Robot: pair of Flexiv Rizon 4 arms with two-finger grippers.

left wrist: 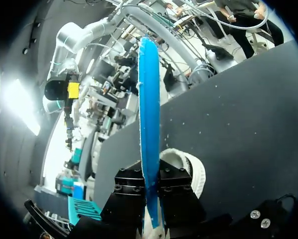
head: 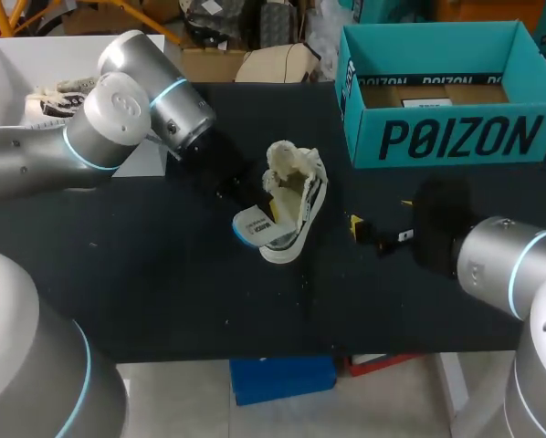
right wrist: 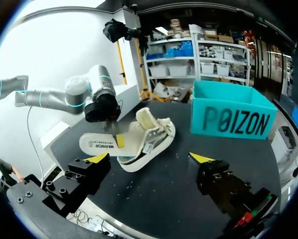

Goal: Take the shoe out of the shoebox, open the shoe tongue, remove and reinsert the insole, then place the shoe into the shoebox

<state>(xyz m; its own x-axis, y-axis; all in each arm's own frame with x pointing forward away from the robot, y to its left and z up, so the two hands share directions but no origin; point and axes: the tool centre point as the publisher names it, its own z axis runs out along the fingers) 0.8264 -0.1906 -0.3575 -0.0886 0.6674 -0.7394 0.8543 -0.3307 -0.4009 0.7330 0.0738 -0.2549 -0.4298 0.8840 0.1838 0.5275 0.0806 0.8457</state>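
Clamping the insole (left wrist: 148,99), which runs straight ahead, is the left gripper (left wrist: 150,194); right gripper (right wrist: 149,158) gapes.

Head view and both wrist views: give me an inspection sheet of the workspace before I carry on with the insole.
Surface: black table, with a few pale specks.
Job's things: shoe mid-table, tongue pulled open; insole partly in the shoe, heel end sticking out; teal shoebox open at the far right, no shoe visible inside.
Clutter: white box at the far left, with a second shoe in it.
Grippers: left gripper shut on the insole's edge; right gripper open and empty, to the right of the shoe.
Cables: some beside the table, none seen on it.
Surroundings: nothing seen reaching over the table.
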